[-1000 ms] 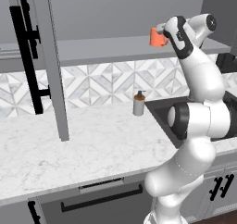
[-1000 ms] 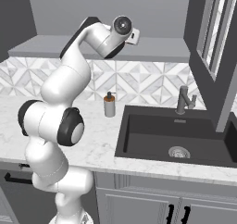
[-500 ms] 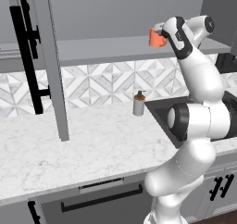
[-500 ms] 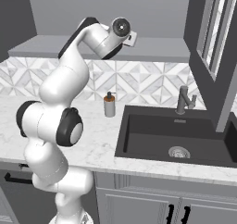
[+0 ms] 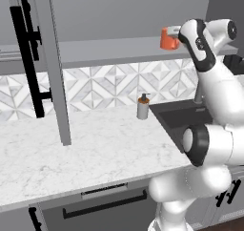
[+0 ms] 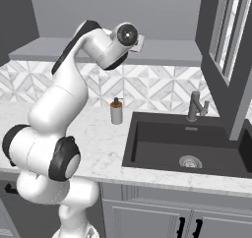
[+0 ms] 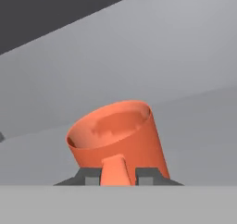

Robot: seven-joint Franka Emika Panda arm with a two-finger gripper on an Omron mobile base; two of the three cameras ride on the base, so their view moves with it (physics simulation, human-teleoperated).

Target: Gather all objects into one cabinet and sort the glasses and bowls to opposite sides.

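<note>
An orange mug (image 5: 167, 39) is held above the flat grey shelf (image 5: 105, 51) of the cabinet, at its right end. My gripper (image 5: 178, 36) reaches it from the right at shelf height. In the hand view the orange mug (image 7: 115, 137) shows tilted, its handle toward the camera between my two dark fingertips (image 7: 90, 177). The gripper (image 7: 118, 178) is shut on that handle. The cabinet's tall grey door (image 5: 53, 68) with its black bar handle (image 5: 27, 58) stands open at the left.
A soap dispenser (image 5: 142, 107) stands on the marble counter (image 5: 95, 144) below the shelf, by the black sink (image 6: 182, 143) with its faucet (image 6: 195, 106). A dark window frame (image 6: 231, 45) rises at the right.
The jaws have closed onto the orange mug's handle. Arm and mug have shifted a little.
</note>
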